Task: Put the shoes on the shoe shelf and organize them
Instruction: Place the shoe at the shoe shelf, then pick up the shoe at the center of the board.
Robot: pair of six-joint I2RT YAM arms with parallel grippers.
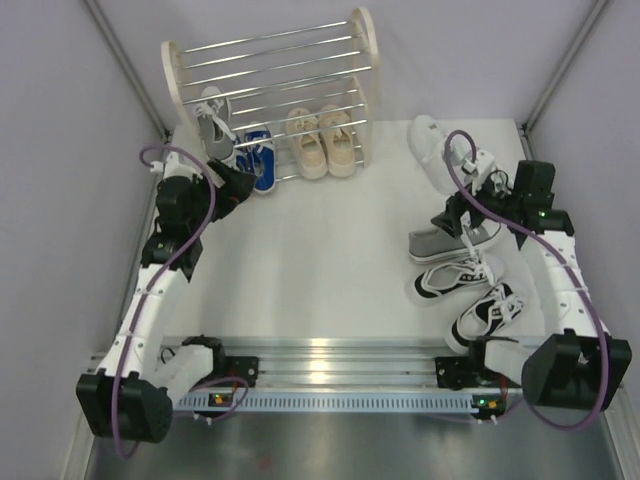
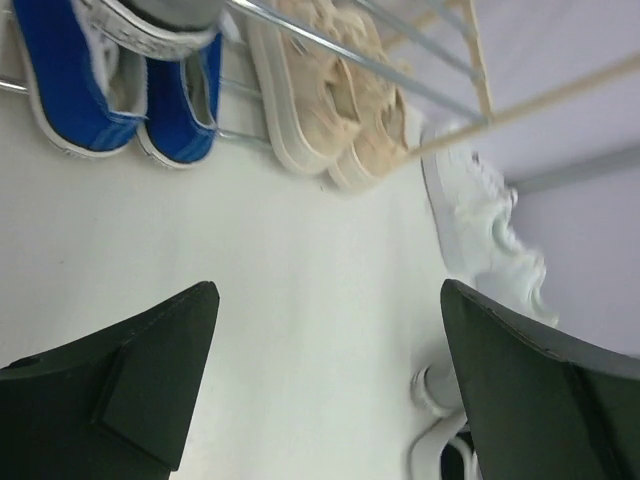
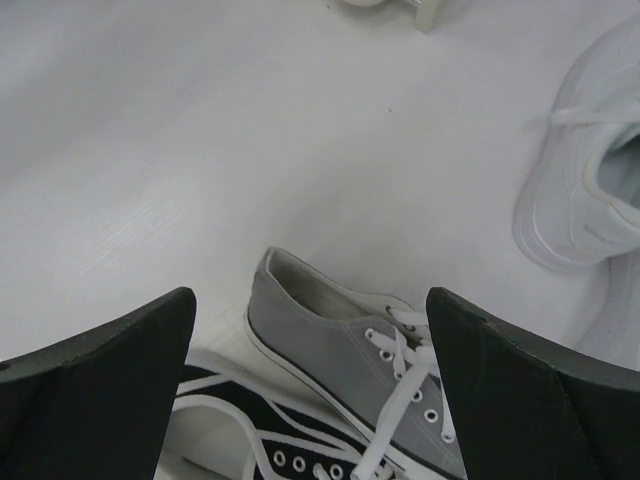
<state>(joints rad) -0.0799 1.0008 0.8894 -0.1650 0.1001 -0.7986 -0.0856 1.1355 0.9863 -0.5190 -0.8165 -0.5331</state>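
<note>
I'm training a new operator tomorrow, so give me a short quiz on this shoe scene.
1. True or false: the right gripper is shut on the grey canvas sneaker with white laces.
2. The beige lace-up sneakers stand: A) beside the blue pair at the cream-and-chrome shoe shelf; B) under the right gripper; C) stacked on each other.
3. How many black-and-white sneakers lie on the white table?

Key: 1 false, its jaws stand open above the shoe; 2 A; 3 two.
</note>
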